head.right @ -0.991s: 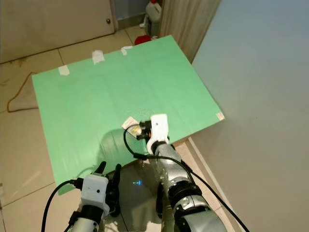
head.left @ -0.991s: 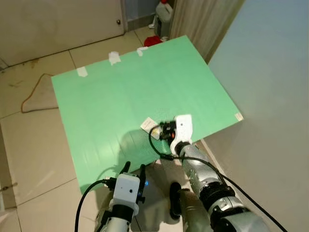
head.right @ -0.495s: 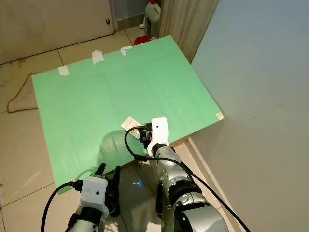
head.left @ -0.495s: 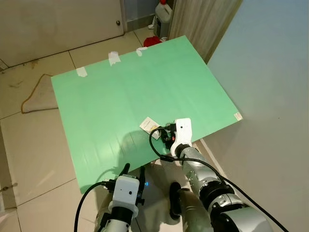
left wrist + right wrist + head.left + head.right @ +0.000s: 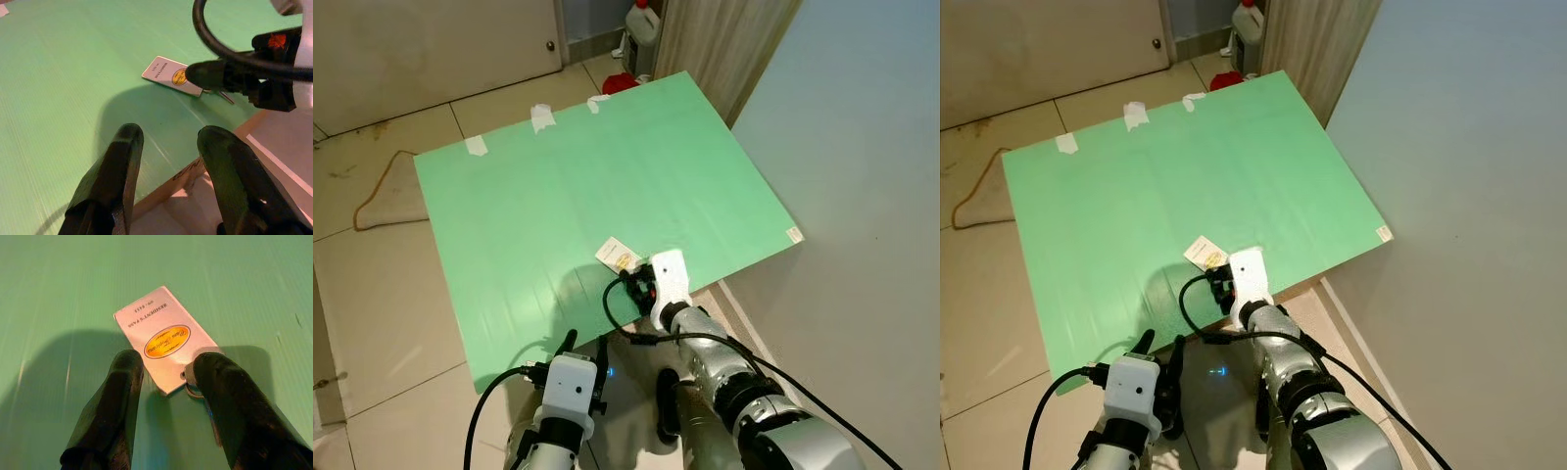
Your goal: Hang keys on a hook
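Soft, even indoor light filled the room; the arms cast dull shadows on the green board [image 5: 568, 186]. Wrist pictures were sharp, fingers slightly blurred.

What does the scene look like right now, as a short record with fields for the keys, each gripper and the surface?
keys: white tag with yellow oval and key ring, flat on the board
surface: green board raised above the tiled floor
right gripper: open, fingers either side of the tag's ring end, not closed on it
left gripper: open, low by the board's near edge
hook: cannot tell where it is

Right claw [image 5: 164, 382] extended low, fingers spread, left claw [image 5: 168, 142] gaping
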`<state>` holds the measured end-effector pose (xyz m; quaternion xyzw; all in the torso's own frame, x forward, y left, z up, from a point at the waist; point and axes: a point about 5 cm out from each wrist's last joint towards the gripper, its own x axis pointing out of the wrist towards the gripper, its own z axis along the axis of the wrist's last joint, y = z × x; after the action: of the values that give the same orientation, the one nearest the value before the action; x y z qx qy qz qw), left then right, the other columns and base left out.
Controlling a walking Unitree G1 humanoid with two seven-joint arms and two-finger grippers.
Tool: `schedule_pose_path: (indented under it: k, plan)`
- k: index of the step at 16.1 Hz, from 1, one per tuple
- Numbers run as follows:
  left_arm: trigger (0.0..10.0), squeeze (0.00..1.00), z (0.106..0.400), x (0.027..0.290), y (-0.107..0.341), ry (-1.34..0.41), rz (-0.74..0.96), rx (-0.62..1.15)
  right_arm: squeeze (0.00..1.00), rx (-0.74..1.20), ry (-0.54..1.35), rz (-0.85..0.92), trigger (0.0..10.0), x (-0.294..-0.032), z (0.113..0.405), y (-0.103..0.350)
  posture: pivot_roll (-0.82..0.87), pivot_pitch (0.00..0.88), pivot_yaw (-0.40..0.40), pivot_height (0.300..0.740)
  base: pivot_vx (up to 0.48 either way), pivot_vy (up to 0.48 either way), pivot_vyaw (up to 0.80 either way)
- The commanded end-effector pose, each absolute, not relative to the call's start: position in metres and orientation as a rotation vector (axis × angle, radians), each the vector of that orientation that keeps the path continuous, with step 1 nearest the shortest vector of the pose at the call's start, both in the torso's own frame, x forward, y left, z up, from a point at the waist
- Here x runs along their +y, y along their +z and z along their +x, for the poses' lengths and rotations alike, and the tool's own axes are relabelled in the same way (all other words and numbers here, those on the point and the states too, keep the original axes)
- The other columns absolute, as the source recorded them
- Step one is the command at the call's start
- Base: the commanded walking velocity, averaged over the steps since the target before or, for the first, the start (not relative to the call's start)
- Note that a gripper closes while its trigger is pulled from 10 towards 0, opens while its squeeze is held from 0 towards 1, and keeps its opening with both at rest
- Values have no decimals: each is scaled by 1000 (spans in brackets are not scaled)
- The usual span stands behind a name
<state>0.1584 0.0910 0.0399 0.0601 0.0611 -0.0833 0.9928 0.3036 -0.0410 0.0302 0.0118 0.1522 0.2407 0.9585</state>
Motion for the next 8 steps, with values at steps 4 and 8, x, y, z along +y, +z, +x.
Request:
schedule_pose_path:
  k: [4, 8]
  plan:
    - [10000, 0, 157, 90, 38, -155, 120, 145, 0, 467, 535, 52, 10000, -6, 281, 12, 92, 395, -65, 740, 0, 0, 0]
    - [10000, 0, 159, 93, 37, -139, 120, 150, 0, 539, 509, 21, 10000, -24, 272, -4, 82, 395, -67, 740, 0, 0, 0]
